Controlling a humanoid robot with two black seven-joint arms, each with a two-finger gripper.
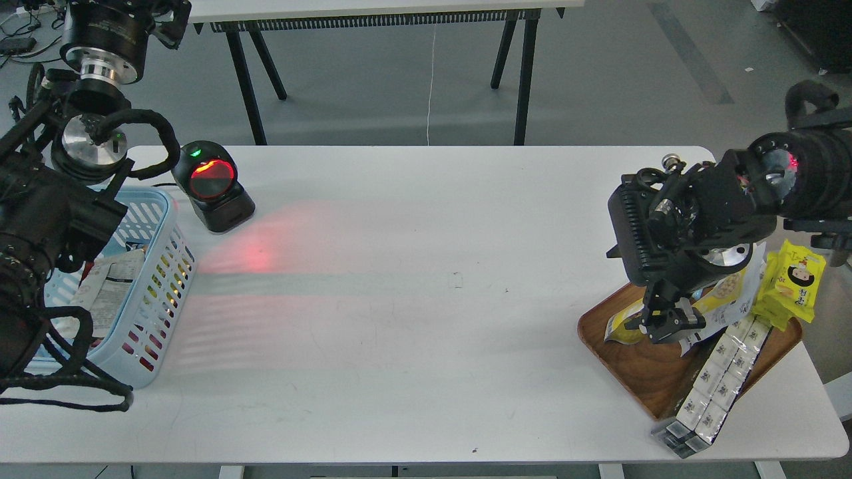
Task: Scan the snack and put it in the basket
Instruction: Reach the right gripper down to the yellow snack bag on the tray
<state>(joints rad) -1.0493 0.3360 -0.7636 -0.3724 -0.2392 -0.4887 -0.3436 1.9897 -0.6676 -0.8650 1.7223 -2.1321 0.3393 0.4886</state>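
Observation:
Two grey-white and yellow snack pouches lie on the brown wooden tray (632, 362) at the right. The left pouch (620, 327) shows only its yellow end; the right pouch (731, 293) leans up behind my right wrist. My right gripper (667, 326) points down onto the tray between them, its fingers apart and just above the pouches. The light-blue basket (163, 266) stands at the far left with a packet (106, 293) inside. My left arm rises over the basket; its gripper (174, 18) is cut off at the top edge.
A black barcode scanner (213, 187) with a red window stands right of the basket and casts red light on the table. Bright yellow cartoon-face packs (793, 279) and a row of small white packs (715, 382) lie on the tray's right side.

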